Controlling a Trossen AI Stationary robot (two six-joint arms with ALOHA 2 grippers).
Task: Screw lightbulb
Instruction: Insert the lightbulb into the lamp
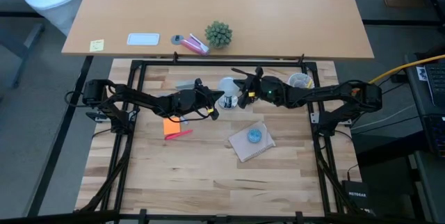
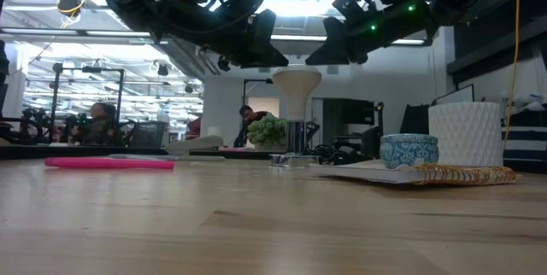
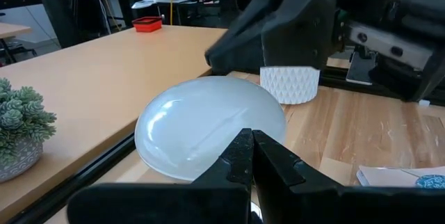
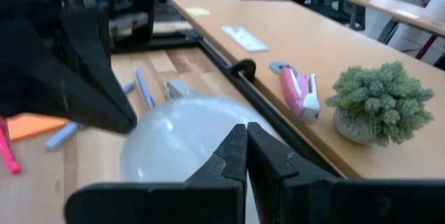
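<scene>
The lightbulb [image 2: 297, 87] is seen upright in its socket [image 2: 296, 149] mid-counter. The fingers of the left gripper [image 1: 214, 112] and right gripper [image 1: 245, 97] are closed, empty, flanking it. It could be toppled if nudged.

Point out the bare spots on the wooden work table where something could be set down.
Bare wood spans the near edge of the table, below the pink marker and the notebook. The far middle is crowded: the left gripper and the right gripper, both shut, flank the lightbulb, with the white cup beside the right arm.
</scene>
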